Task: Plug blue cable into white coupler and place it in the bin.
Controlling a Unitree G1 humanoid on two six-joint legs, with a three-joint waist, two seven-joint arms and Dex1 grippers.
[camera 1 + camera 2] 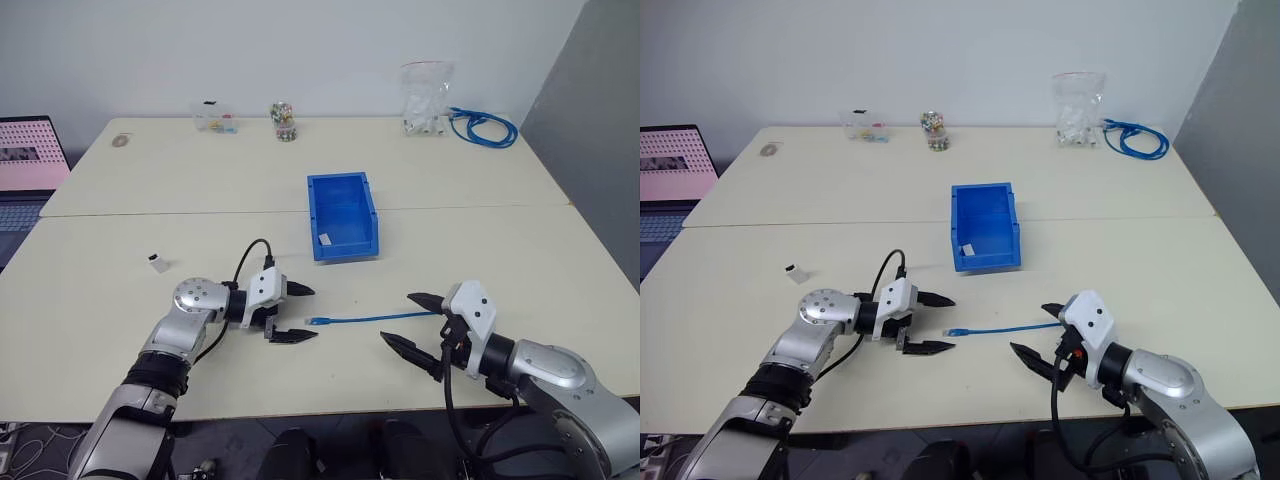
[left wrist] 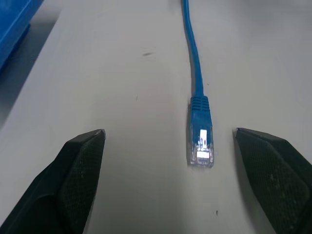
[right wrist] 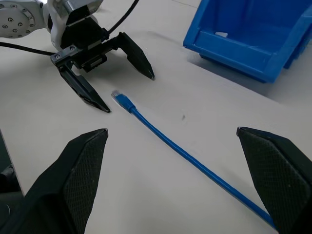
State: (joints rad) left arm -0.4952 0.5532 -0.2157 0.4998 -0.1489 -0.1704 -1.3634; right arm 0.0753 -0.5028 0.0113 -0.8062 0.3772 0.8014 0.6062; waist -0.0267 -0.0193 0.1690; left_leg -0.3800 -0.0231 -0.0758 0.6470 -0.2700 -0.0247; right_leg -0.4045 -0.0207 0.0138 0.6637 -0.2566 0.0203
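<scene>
The blue cable lies straight on the near table, its clear plug pointing at my left gripper. That gripper is open and low over the table, with the plug just short of the gap between its fingers. My right gripper is open above the cable's other end, which runs loose under one of its fingers. The white coupler sits alone on the table to the left of my left arm. Beyond the cable stands the blue bin, with a small white piece inside.
Along the far table edge are a coiled blue cable bundle, a clear bag of white pieces, a small jar and a clear box. A laptop stands at the far left. A grey partition borders the right.
</scene>
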